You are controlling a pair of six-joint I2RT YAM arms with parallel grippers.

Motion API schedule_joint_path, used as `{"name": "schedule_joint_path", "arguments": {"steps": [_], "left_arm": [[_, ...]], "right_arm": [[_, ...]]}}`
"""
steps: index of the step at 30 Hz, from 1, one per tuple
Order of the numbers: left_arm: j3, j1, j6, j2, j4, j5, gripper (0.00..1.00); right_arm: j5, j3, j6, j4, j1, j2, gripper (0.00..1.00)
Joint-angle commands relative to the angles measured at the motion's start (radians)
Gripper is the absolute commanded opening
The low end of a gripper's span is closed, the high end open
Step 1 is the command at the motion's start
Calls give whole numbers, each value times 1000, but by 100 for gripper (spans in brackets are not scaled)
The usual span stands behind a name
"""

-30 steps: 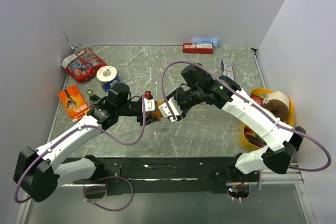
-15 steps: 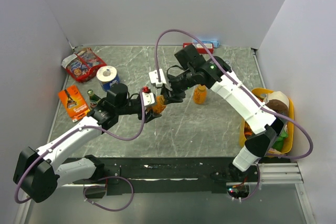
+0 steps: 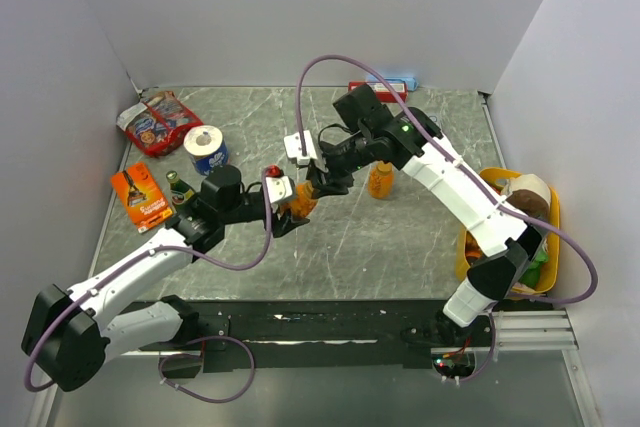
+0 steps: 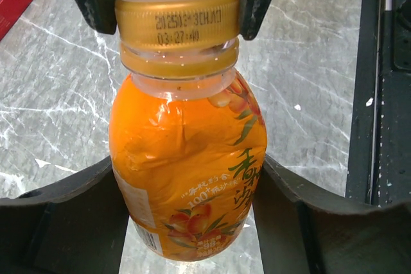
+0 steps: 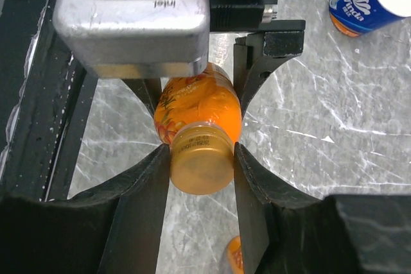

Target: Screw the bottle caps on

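Cap [image 4: 176,17] pinched, bottle [image 4: 189,171] clamped at mid-table

You are looking at a squat plastic bottle with rounded shoulders. It is wearing a glossy orange sleeve that is wrinkling near the top and carrying fruit prints and printed characters. A clear neck ring is showing just under the cap. The cap is sitting on the neck: round, flat-topped, golden orange, with a dark date code running along its skirt. Your left gripper [image 3: 288,212] is clamping the bottle's body between curved black fingers [image 4: 64,222]. Your right gripper [image 5: 201,155] is clenching the cap from both sides, its matte black pads touching the skirt (whether the thread is fully seated, you cannot tell).

Both tools are meeting over the middle of the grey marbled table [image 3: 400,237], so the wrists are crowding each other. Bare stone is showing between them and the near edge. A second orange bottle [image 3: 378,180] is standing upright just beside the right forearm. The green glass bottle [image 3: 178,185], the orange packet [image 3: 140,199] and the paper roll [image 3: 205,142] are sitting well apart on the left side. The red box [image 3: 377,92] is lying along the far edge and the yellow bin [image 3: 548,209] is sitting at the right edge.

The held bottle's base is clear of the table. The second bottle's top is too small to read from above.
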Motion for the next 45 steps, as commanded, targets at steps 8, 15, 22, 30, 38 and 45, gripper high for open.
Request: {"name": "schedule_joint_path", "arguments": {"steps": [8, 15, 22, 30, 38, 45], "left_arm": [[-38, 9, -85, -77, 143, -14, 1], [-36, 7, -76, -81, 141, -14, 1], [-29, 7, -73, -71, 137, -11, 1], [-21, 9, -87, -61, 164, -23, 1], [-10, 17, -179, -51, 184, -80, 74], [42, 56, -173, -25, -148, -215, 96]], "right_arm": [[9, -33, 210, 77, -38, -62, 75], [-105, 33, 336, 52, -90, 13, 76], [-227, 53, 422, 89, -110, 38, 84], [-222, 32, 459, 134, -110, 50, 69], [-38, 39, 436, 177, -73, 54, 30], [140, 93, 284, 106, -122, 91, 26]]}}
